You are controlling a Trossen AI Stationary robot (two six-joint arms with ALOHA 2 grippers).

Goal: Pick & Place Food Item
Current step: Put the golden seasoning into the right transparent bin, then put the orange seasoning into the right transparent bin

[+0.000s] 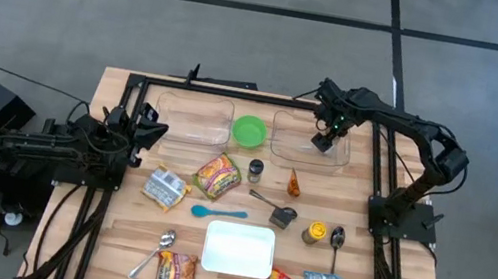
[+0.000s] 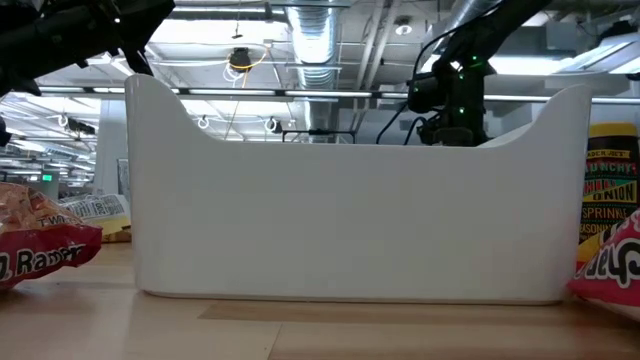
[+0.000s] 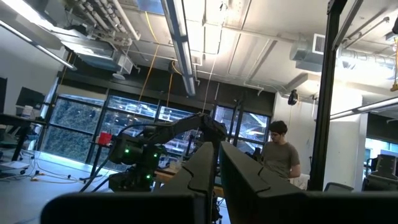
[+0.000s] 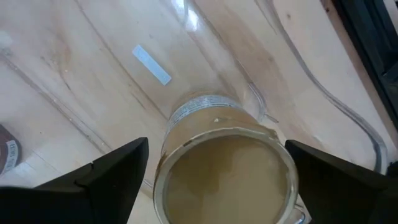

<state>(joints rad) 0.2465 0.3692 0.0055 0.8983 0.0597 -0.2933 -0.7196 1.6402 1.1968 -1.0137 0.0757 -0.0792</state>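
A round jar with a tan top and a pale label band stands upright on its base in the right clear container at the table's far right. My right gripper hangs over it, pointing down and open. One finger stands on each side of the jar's top, with narrow gaps. In the high view the gripper hides the jar. My left gripper waits shut at the table's left edge, tipped upward with nothing in it; its fingers lie together.
A second clear container and a green bowl stand at the far side. A white tray sits near the front. Noodle packets, spoons, small jars and a blue spatula lie between them. A person is in the room beyond the table.
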